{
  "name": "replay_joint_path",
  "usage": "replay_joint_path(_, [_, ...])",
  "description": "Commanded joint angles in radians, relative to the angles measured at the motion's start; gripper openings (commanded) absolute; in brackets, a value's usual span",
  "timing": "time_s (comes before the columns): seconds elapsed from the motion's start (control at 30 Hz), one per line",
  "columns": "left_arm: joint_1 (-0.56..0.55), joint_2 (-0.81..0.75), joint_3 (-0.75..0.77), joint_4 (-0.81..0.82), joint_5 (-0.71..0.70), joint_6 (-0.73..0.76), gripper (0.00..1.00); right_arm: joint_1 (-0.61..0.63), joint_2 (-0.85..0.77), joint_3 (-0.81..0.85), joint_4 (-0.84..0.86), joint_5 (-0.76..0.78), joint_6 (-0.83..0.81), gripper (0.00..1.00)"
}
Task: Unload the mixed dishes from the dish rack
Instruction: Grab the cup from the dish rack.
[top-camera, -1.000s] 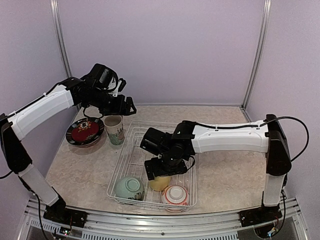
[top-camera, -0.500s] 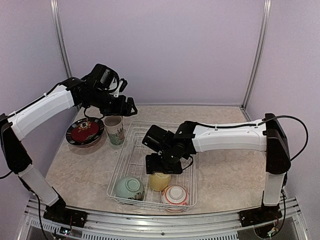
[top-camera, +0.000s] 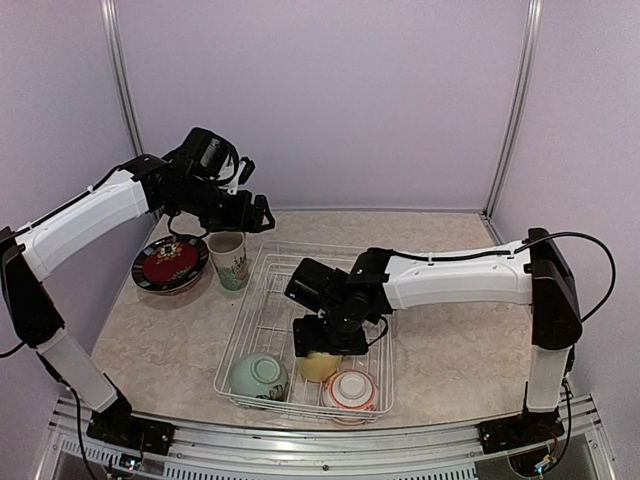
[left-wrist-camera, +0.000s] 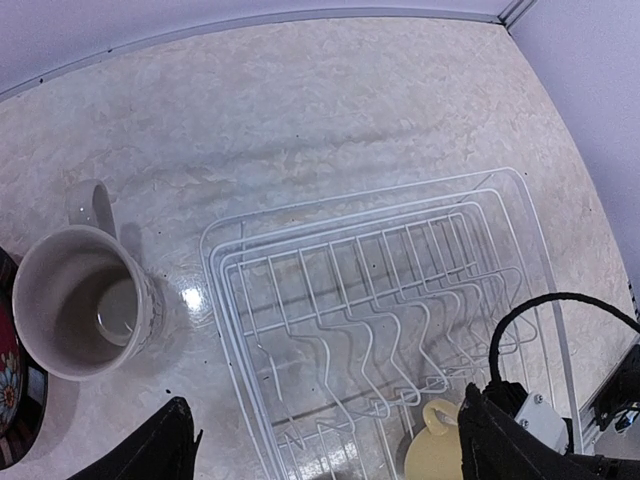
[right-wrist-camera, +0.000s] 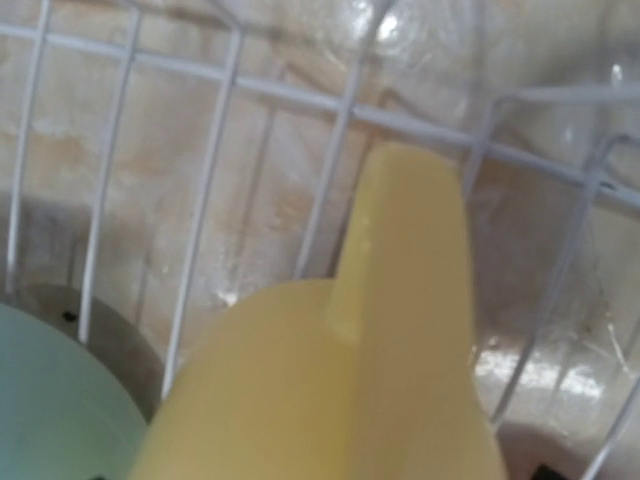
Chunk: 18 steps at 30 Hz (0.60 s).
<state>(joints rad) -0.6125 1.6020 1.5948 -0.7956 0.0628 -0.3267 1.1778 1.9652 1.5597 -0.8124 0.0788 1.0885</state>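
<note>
While beside pale-green bowl (top-camera: 258, 376), yellow cup (top-camera: 320, 367)

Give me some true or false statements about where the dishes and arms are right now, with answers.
The yellow cup lies in the dish rack. True.
The tall mug stands in the rack. False: it stands on the table left of the rack, by the red plate.
The left gripper holds a plate. False: it is open and empty, raised near the mug.
The pale-green bowl sits in the rack's near left corner. True.
The right gripper hangs over the yellow cup. True.
</note>
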Motion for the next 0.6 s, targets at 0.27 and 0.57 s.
replay_joint_path(0.27, [-0.010, 0.015, 0.029, -0.018, -0.018, 0.020, 0.87, 0.008, -0.024, -0.022, 0.010, 0.008, -0.031, 0.61])
replay_joint_path(0.57, [-0.010, 0.006, 0.024, -0.012, -0.023, 0.020, 0.87, 0.011, -0.176, -0.125, 0.113, 0.062, -0.088, 0.27])
